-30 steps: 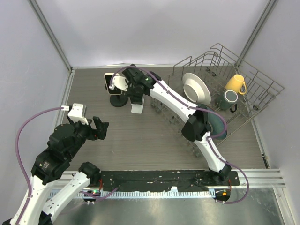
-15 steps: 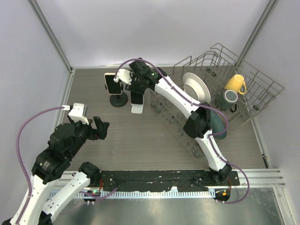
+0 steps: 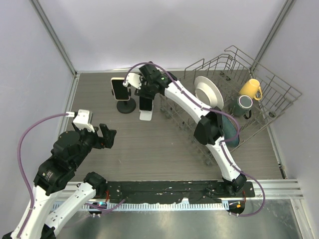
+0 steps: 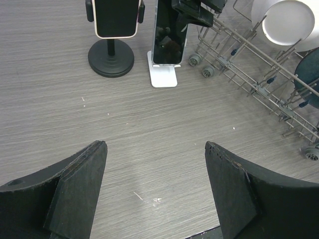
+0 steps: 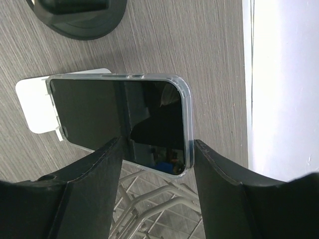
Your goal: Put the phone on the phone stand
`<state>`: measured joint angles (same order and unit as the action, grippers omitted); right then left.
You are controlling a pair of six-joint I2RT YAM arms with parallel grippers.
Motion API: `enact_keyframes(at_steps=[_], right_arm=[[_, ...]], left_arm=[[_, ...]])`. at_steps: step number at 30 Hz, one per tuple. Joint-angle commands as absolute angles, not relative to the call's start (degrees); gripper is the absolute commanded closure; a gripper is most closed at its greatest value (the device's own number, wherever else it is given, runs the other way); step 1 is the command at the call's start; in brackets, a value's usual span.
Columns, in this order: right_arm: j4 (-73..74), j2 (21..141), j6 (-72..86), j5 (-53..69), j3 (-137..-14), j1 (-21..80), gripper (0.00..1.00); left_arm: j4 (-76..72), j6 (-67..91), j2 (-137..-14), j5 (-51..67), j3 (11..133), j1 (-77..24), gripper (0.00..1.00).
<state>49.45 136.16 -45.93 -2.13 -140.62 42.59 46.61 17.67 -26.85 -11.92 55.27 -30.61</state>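
Observation:
The phone (image 3: pixel 145 103) (image 4: pixel 168 37) (image 5: pixel 119 114), dark-screened in a clear case, leans upright on the white phone stand (image 3: pixel 145 115) (image 4: pixel 163 75) (image 5: pixel 35 107), its lower end on the stand's lip. My right gripper (image 3: pixel 144 92) (image 5: pixel 157 142) hangs over its top end, open, one finger before the screen and the other just beside the case edge. My left gripper (image 3: pixel 107 135) (image 4: pixel 155 147) hovers open over bare table near the front left, holding nothing.
A second phone (image 3: pixel 118 88) (image 4: pixel 115 17) sits clamped on a black round-base stand (image 3: pixel 125 106) (image 4: pixel 110 58) just left of the white one. A wire dish rack (image 3: pixel 269 99) at the right holds a white plate (image 3: pixel 208 92), a yellow mug (image 3: pixel 250 88) and a green mug (image 3: pixel 244 105).
My right gripper shifted a little over the white stand, the phone still standing on it, and its fingers have spread a little. The left arm stayed still.

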Motion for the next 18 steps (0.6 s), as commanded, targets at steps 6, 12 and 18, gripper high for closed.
enact_keyframes(at_steps=[6, 12, 18], right_arm=[[46.15, 131.85, -41.66, -3.24, -140.81, 43.15, 0.32], [42.54, 126.13, -37.62, -11.15, -137.37, 44.73, 0.28], [36.75, 116.21, -30.08, -23.62, -129.57, 46.67, 0.28]], left_arm=[[46.14, 18.72, -27.07, -10.28, 55.63, -30.41, 0.17], [45.88, 19.51, -27.33, -9.32, 55.46, -30.41, 0.17], [45.62, 20.48, -27.16, -8.26, 55.55, -30.41, 0.16]])
